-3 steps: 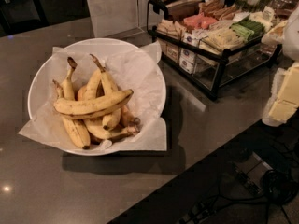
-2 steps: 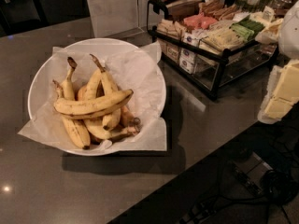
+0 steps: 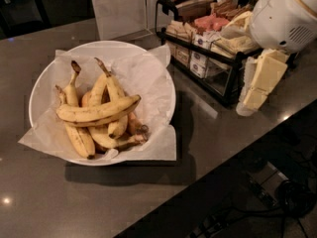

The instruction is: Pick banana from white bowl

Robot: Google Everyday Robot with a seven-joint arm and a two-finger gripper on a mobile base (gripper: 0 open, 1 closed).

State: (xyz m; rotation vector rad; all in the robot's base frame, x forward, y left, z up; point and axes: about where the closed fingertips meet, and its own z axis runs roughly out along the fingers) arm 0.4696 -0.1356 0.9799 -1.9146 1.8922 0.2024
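Banana (image 3: 96, 112) lies across the top of the pile in the white bowl (image 3: 106, 42), untouched. My end effector (image 3: 257, 90) hangs well apart to the right, beside the snack rack (image 3: 218, 78). It holds nothing, and it is fully open. I judge the whole pick remains.

Crinkled paper (image 3: 148, 78) in smooth white bowl (image 3: 114, 43), glossy speckled counter (image 3: 74, 197), matt cream plastic jaws at right.

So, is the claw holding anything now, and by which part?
Nothing visible is held. The claw hangs at the right beside the snack rack, apart from the white bowl, where the top banana lies untouched.
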